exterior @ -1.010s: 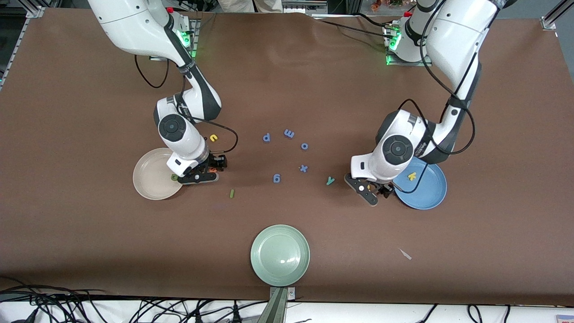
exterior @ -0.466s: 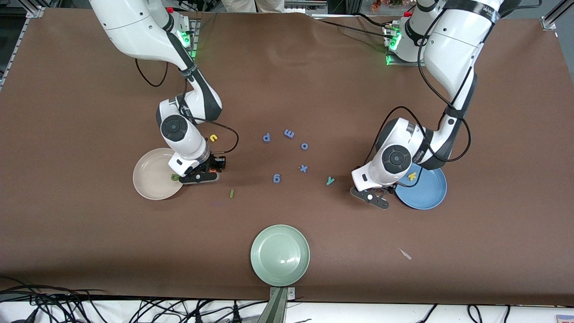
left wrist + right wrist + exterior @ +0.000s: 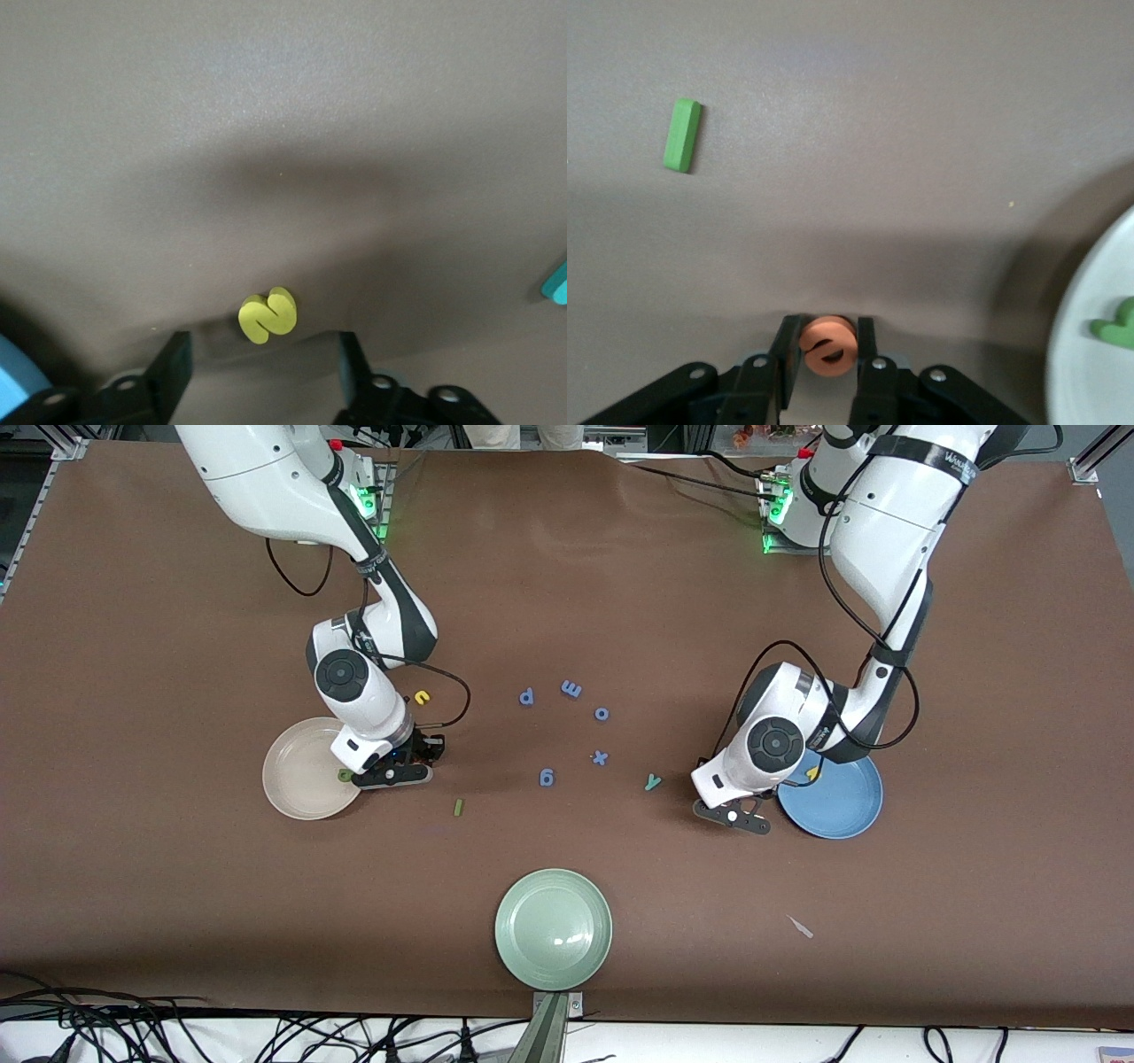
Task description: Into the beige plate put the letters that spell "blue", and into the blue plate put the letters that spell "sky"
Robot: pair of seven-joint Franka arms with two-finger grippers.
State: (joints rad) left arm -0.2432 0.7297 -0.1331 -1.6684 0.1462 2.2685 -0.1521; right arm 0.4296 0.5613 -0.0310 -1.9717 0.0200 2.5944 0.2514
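My right gripper is low on the table beside the beige plate and shut on the orange e, a finger against each side. The green b lies in that plate. On the table lie the green l and the yellow u. My left gripper is down at the table next to the blue plate, open, with the yellow s just ahead of its fingertips. The yellow k lies in the blue plate. The teal y lies on the table nearby.
Blue letters p, m, o, x and g lie mid-table. A pale green plate sits by the table edge nearest the front camera. A small white scrap lies toward the left arm's end.
The right gripper's fingers have closed onto the orange e. The left hand has turned and come down over the yellow s, its fingers narrowing.
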